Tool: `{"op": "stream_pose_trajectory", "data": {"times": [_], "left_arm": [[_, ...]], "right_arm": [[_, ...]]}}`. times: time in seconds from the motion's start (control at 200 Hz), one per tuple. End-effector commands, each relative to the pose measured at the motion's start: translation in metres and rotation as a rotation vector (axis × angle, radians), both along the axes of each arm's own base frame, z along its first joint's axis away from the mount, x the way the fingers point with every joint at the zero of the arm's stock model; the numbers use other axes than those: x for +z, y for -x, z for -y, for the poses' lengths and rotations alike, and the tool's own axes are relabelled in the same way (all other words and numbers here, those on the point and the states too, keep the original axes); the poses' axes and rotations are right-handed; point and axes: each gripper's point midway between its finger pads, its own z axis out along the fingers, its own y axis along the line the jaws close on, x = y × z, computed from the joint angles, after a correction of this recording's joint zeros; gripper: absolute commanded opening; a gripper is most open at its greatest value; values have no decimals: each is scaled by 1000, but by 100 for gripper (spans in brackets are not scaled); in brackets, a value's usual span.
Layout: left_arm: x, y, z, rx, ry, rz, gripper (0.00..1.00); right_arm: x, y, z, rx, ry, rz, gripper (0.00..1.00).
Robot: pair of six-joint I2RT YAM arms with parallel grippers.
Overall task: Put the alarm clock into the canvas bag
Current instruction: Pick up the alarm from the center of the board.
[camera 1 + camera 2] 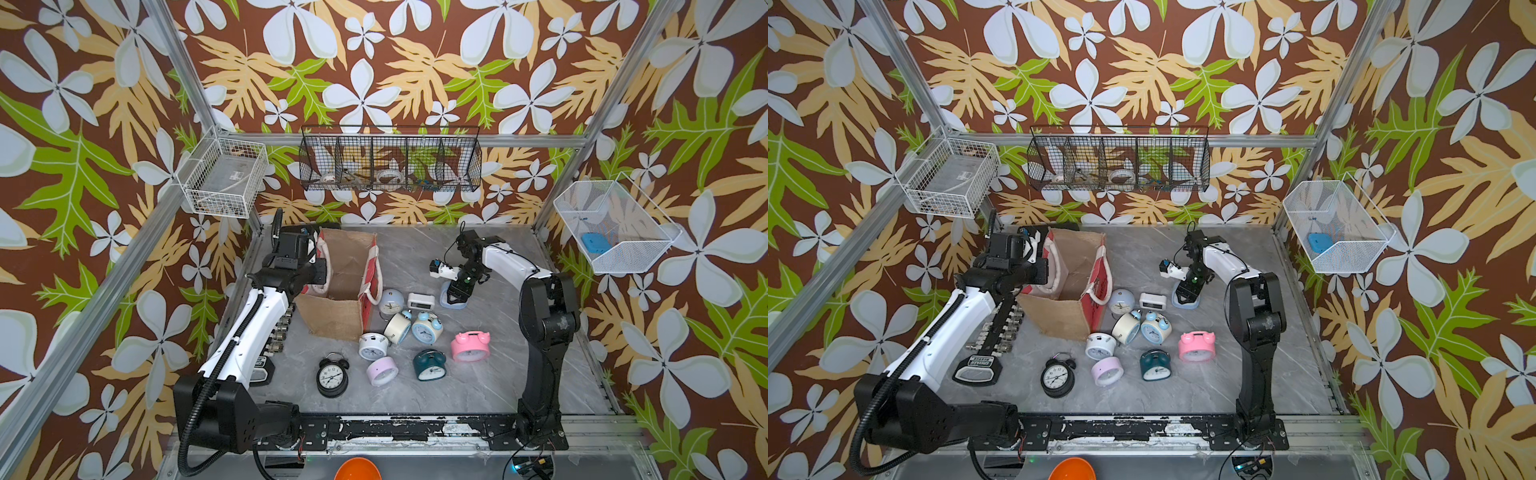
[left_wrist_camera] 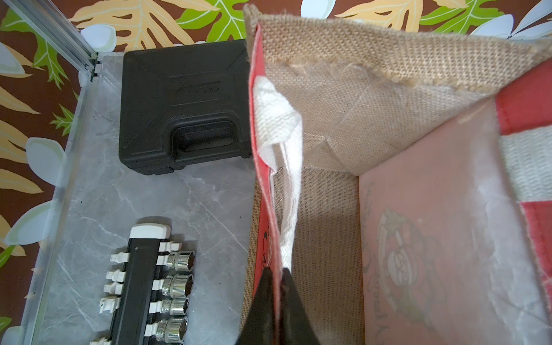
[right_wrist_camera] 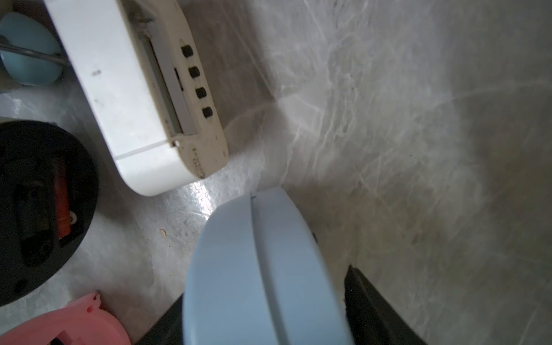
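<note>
While the left pincer (image 2: 277,273) is clamping the canvas bag (image 2: 328,59), the right pincer (image 3: 264,286), jaws apart, is straddling the likely slick, light alarm clock (image 3: 248,236).

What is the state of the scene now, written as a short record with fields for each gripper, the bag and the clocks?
left gripper: shut on the red panel edge of the canvas bag
right gripper: open, jaws astride the pale blue clock, which stands on the table
bag inside: no clock seen
other clocks: nine, loose on the table
</note>
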Motion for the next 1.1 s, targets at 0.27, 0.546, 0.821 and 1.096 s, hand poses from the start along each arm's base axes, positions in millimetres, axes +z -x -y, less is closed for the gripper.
{"op": "stream_pose_trajectory", "data": {"times": [0.27,0.546,0.821,1.096], "left_arm": [[-1,0,-2,6,8,-1,9],[-2,-1,-3,10,14,1,8],[-5,-3,-4,16,19,-4,7],[-3,-4,0,5,45,5,5]], "right_arm": [[13,4,-6,-14,-49,19,39],[43,3,-12,-64,-109,89,33],[146,-11,-53,-139,-266,351,32],[246,-19,-142,-268,-545,463,28]]}}
